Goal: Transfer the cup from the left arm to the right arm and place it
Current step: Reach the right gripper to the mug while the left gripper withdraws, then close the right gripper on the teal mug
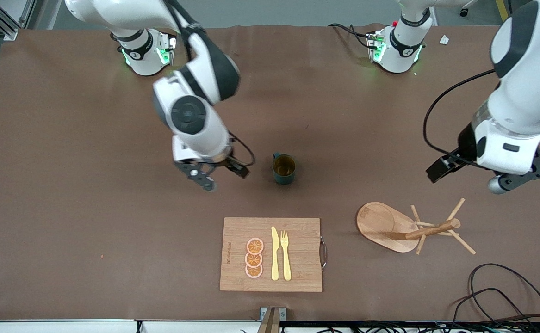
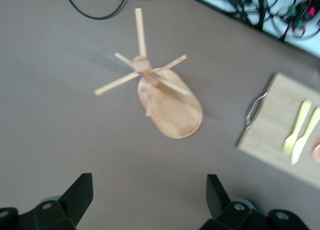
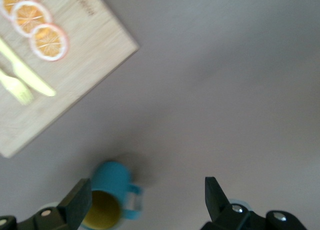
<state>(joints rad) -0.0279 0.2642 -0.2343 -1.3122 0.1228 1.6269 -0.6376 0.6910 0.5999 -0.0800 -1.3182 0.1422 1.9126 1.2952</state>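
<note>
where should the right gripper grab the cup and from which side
Probably from straight above, the jaws straddling the rim: the cup stands upright and open on the bare table, nothing crowding it. Grip away from its small handle, which points toward the robot bases. The right gripper hangs open beside it; the left gripper waits, open.

The right gripper (image 1: 214, 175) hangs well above the counter (image 1: 66, 185), jaws spread wide and holding nothing. The left gripper (image 1: 496, 173) hovers higher toward its own end, jaws likewise apart and bare.
</note>
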